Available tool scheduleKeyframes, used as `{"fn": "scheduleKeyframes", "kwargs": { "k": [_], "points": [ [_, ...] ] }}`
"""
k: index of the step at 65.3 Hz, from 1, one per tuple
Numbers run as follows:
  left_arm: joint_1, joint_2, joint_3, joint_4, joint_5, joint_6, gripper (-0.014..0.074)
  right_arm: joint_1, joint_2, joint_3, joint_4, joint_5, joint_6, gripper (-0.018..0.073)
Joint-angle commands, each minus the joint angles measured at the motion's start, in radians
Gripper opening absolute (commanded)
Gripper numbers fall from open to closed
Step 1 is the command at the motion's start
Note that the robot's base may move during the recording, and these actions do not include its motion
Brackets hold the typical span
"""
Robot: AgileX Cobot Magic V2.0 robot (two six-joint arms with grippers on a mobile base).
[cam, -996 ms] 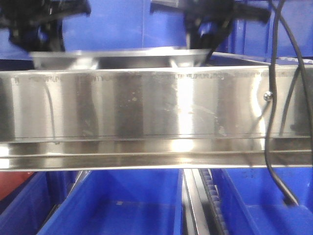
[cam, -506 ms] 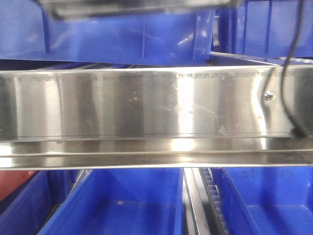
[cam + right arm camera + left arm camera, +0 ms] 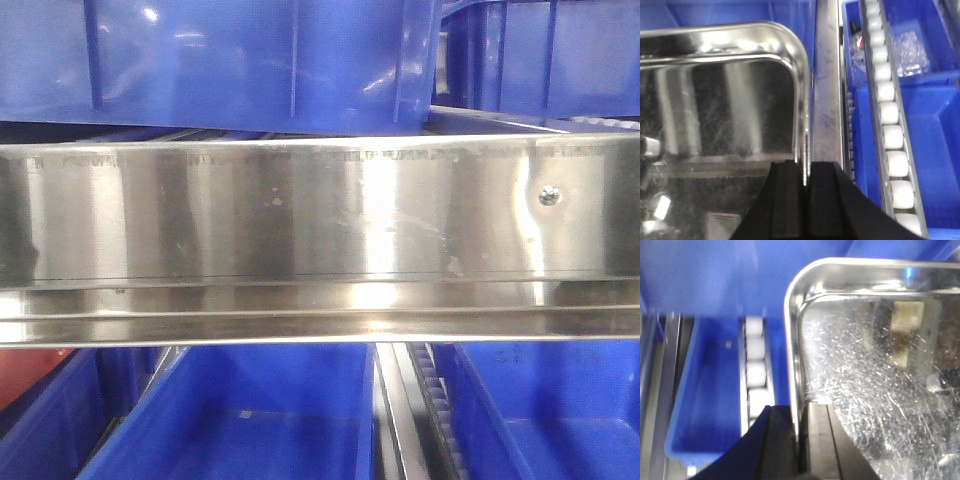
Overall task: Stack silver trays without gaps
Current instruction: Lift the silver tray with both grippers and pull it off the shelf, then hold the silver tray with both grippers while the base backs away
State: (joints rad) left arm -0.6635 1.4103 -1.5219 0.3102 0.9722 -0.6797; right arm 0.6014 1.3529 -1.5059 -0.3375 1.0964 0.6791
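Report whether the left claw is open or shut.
Shut: the left claw pinches the rim of the silver tray between its fingers.

Pinches the right rim of a silver tray (image 3: 725, 100) between the right gripper's (image 3: 804, 172) black fingers (image 3: 785, 200). Just beside the rim, a steel rail (image 3: 827, 75); farther right, white rollers (image 3: 888, 112) between blue bins (image 3: 935, 125).

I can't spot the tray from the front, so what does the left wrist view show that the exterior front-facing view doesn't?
Only the left wrist view: the silver tray, its rim pinched between the jaws of the left gripper, and a row of white rollers. Only the front view: the steel shelf rail with its screw. Both: blue bins.
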Motion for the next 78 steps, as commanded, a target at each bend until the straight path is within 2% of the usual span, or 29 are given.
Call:
{"fn": "scheduleKeyframes", "kwargs": {
  "k": [1,6,49,68,78],
  "points": [
    [-0.021,-0.013,-0.041,0.016,-0.009,-0.004,-0.0016,0.011,-0.006,-0.001,0.003,-0.046,0.003,-0.0075],
    [-0.021,-0.013,-0.053,0.064,0.004,-0.005,-0.0016,0.011,-0.006,-0.001,0.003,-0.046,0.003,-0.0075],
    [-0.021,-0.013,-0.070,0.035,0.034,-0.005,-0.0016,0.011,-0.006,-0.005,0.000,-0.083,0.010,-0.0075],
    [-0.021,-0.013,-0.070,0.030,0.034,-0.005,-0.0016,0.010,-0.006,-0.005,-0.014,-0.168,0.010,-0.0075],
    [-0.021,-0.013,-0.070,0.030,0.034,-0.005,-0.0016,0.010,-0.006,-0.005,-0.014,-0.167,0.010,-0.0075]
  ]
}}
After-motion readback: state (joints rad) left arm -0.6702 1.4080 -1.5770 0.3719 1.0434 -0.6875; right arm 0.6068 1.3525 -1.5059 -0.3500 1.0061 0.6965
